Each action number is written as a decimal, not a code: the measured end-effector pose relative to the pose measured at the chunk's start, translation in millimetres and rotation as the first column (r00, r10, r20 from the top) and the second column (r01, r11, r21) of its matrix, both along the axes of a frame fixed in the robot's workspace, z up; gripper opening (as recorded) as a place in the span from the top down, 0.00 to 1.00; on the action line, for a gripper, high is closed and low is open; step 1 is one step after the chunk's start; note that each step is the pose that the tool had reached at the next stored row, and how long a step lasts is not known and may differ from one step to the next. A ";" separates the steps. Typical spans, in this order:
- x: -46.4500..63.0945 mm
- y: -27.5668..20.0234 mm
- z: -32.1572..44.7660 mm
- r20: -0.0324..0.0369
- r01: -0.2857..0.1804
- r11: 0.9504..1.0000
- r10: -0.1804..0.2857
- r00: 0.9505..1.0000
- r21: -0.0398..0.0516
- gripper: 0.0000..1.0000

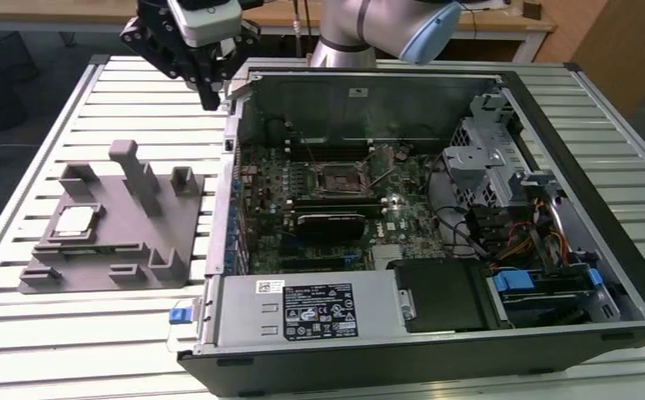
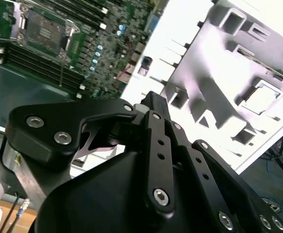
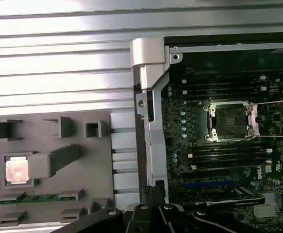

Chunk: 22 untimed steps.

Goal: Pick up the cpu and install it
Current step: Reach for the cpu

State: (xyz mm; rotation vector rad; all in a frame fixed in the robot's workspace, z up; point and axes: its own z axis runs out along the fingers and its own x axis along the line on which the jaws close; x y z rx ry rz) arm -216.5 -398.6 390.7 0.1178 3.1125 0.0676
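Note:
The cpu (image 1: 75, 219), a small pale silver square, lies in a recess of the grey plastic fixture (image 1: 122, 250) on the table, at the exterior view's left. It also appears in both wrist views, cpu (image 3: 17, 171) and cpu (image 2: 261, 98). My gripper (image 1: 209, 98) hangs high above the table near the case's far left corner, well away from the cpu. Its fingers look shut with nothing between them. The dark square socket (image 1: 339, 177) sits on the motherboard inside the open case, and in the first wrist view the socket (image 3: 228, 121) has its metal plate swung aside.
The open computer case (image 1: 589, 250) takes up the middle and the exterior view's right, with a drive cage (image 1: 489, 158), cables and a power supply (image 1: 300, 310) inside. Upright posts (image 1: 133, 167) rise from the fixture. The slatted table (image 1: 122, 100) runs under everything.

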 end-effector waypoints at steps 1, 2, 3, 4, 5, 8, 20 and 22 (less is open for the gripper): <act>-3.6 0.1 -0.1 0.000 0.000 1.000 0.000 1.000 0.000 0.89; -7.3 0.4 -0.3 0.000 0.000 1.000 0.000 1.000 0.000 0.89; -11.2 0.7 -0.5 0.000 0.000 1.000 0.000 1.000 0.000 0.89; -15.1 1.1 -0.6 0.000 0.000 1.000 0.000 1.000 0.000 0.89; -19.3 1.4 -0.7 0.000 0.000 1.000 0.000 1.000 0.000 0.89; -33.1 3.4 -1.3 0.000 0.000 1.000 0.000 1.000 0.000 0.89; -87.4 14.8 -3.8 0.000 0.000 1.000 0.000 1.000 0.000 0.89; -96.7 14.8 -4.3 0.000 0.000 1.000 0.000 1.000 0.000 0.89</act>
